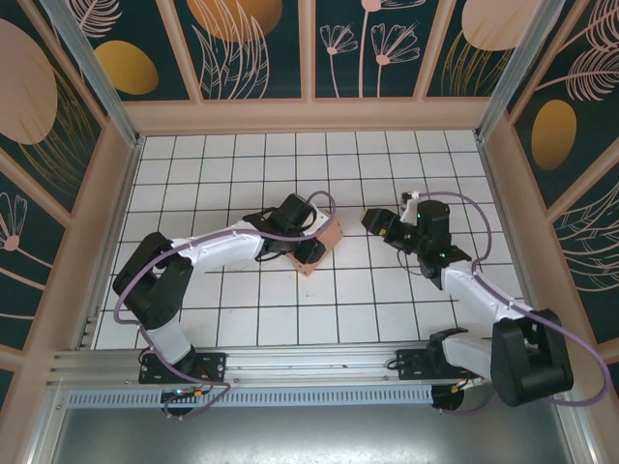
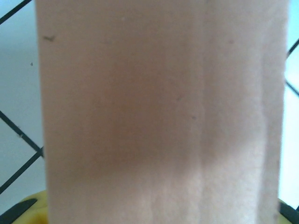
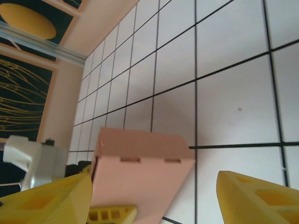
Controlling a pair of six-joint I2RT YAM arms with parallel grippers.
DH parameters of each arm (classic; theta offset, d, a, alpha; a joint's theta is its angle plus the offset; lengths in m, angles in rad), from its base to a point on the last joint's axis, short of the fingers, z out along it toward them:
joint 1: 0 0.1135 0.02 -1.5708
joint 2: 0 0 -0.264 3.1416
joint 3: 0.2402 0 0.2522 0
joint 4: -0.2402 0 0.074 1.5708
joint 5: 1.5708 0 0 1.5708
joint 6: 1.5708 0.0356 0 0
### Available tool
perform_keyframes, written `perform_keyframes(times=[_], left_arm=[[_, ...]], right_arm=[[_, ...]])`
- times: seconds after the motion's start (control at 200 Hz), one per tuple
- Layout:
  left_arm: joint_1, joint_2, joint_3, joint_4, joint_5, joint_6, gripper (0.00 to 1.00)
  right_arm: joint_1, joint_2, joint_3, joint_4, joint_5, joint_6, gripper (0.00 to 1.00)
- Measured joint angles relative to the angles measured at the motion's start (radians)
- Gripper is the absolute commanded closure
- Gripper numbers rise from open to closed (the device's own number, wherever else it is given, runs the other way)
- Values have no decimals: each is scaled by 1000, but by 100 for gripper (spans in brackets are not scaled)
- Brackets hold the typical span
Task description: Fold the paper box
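The paper box sits near the middle of the white-tiled bench, a small salmon-pink folded shape at the tip of the left arm, which reaches in from the lower left. The left end effector is closed on the box, its dark body lying over part of the box in the top view. In the left wrist view the pink cardboard stands so close to the lens that it blurs, with a sliver of yellow finger at the bottom left corner. The right end effector faces the box from the right side and stands just apart from it, with a strip of bare tile between them. Its jaws are spread wide and hold nothing. In the right wrist view its yellow fingers frame the box, which tilts up off the tiles and shows a flat face and a narrow edge (two small slots are cut along that fold)
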Motion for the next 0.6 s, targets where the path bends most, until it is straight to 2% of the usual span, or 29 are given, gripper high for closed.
perform_keyframes(times=[0.24, 0.37, 0.6], left_arm=[[-8, -52, -1, -31, -32, 111, 57], [-7, -53, -10, -42, -33, 126, 57], [-2, -49, -21, -79, -43, 133, 57]], right_arm=[[77, 149, 91, -2, -47, -20, 30], [117, 212, 115, -7, -68, -31, 30], [128, 276, 126, -5, -101, -38, 30]])
